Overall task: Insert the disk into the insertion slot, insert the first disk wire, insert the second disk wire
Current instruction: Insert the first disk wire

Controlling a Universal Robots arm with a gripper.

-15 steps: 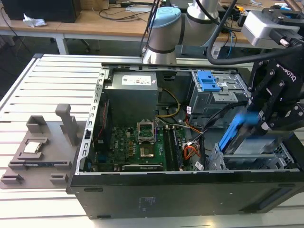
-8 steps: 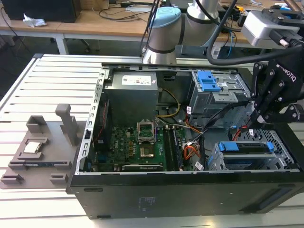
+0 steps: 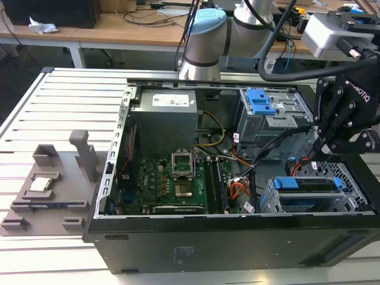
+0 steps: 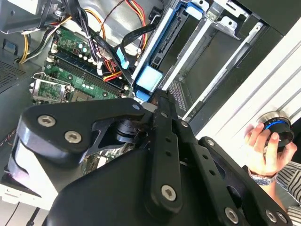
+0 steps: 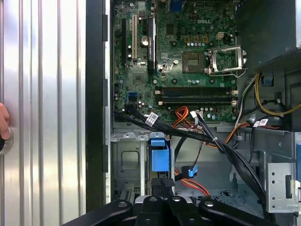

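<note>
1 gripper [image 3: 328, 153] hangs just above the disk [image 3: 309, 186] in the insertion slot [image 3: 269, 200]

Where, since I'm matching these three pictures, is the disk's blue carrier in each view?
Exterior view: blue carrier in the metal cage, at the corner of the case on the exterior view's right.
Second wrist view: blue carrier between the cage and the green board.
First wrist view: blue carrier in the cage, next to the black cables.
Shared landmark: the green board.
</note>
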